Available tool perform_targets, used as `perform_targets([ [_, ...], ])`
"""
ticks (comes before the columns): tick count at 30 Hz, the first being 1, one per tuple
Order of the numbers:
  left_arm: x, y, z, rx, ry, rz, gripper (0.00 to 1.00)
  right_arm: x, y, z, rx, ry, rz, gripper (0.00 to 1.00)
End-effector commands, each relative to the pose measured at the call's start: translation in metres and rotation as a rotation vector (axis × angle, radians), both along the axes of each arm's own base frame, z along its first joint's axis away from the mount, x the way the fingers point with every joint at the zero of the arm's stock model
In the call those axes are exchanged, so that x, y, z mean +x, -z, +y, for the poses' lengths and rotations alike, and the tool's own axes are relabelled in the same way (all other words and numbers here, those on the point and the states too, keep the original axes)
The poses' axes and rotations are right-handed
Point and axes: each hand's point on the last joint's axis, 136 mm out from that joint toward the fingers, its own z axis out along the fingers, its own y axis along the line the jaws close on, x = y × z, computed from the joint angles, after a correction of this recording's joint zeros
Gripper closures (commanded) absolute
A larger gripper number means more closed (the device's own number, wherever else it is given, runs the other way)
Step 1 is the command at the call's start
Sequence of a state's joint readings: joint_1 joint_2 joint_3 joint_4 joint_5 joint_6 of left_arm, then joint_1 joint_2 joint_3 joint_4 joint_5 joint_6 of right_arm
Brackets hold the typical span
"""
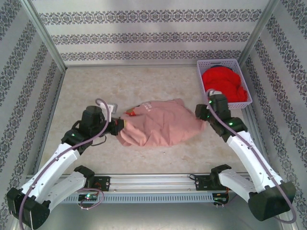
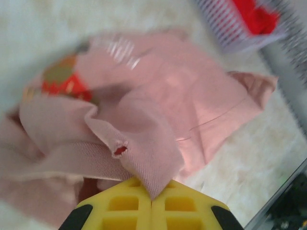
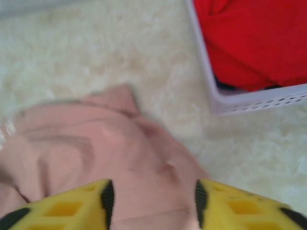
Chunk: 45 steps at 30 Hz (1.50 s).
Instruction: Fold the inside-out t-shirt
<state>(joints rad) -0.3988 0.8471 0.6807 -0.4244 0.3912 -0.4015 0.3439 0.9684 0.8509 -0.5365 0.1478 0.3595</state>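
Slippage threatens the inside-out t-shirt (image 1: 160, 125), bunched on the table (image 1: 96, 84) between the arms: the left gripper (image 2: 151, 194) pinches only a thin fold, while the right gripper (image 3: 151, 201) hovers open-jawed above the opposite edge, so a pull may drag the heap.

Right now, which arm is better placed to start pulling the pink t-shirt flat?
The left, probably. The left gripper is shut on a fold of the t-shirt at its left end, while the right gripper hangs open over the other end, gripping nothing.
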Motion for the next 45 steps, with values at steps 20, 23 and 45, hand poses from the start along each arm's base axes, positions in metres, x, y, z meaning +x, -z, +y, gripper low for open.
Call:
perform_targets([
  [20,0.001,0.035,0.053,0.150,-0.313,0.128,0.99,-0.031,0.148,0.251,0.074,-0.611,0.293,0.73],
  [23,0.000,0.038,0.085,0.268,-0.462,0.146,0.71,-0.021,0.136,0.235,0.079,-0.580,0.271,0.98],
  [45,0.051,0.074,-0.109,0.214,0.333,0.086,0.44,-0.018,0.071,0.200,0.403,-0.572,0.160,1.00],
])
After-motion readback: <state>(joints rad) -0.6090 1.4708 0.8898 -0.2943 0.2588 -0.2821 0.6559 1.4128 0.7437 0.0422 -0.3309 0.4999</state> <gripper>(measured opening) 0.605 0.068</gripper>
